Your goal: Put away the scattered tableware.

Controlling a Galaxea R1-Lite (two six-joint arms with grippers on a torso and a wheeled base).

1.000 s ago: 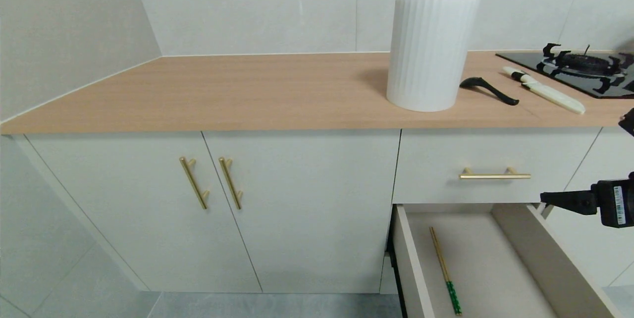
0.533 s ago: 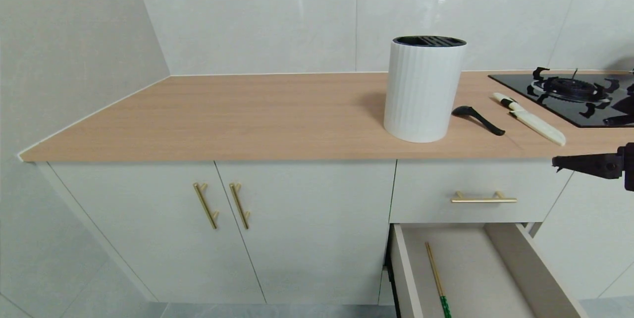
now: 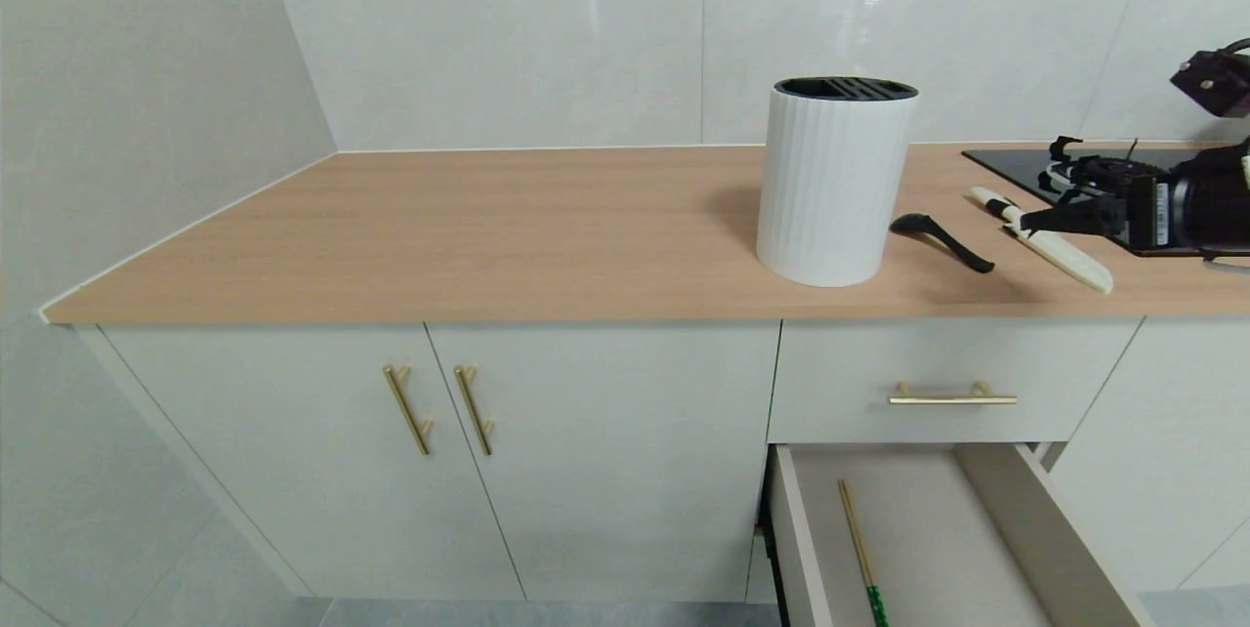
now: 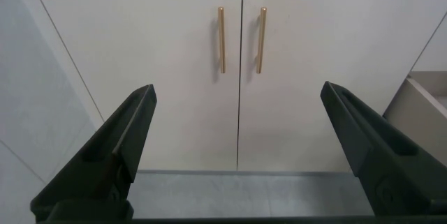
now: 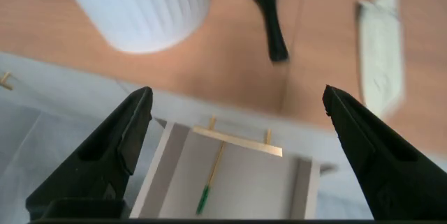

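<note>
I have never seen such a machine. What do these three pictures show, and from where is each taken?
It is a robot with two arms, each ending in a gripper, a two-finger clamp. The wide picture comes from a camera on its head. It shows a counter with a white holder, a black spoon and a knife; below, an open drawer holds chopsticks. The other two pictures come from cameras on the wrists; the dark prongs at their sides are gripper fingers. The left gripper faces cabinet doors. The right gripper hangs over the counter's edge, near the knife. Both are open and hold nothing.
</note>
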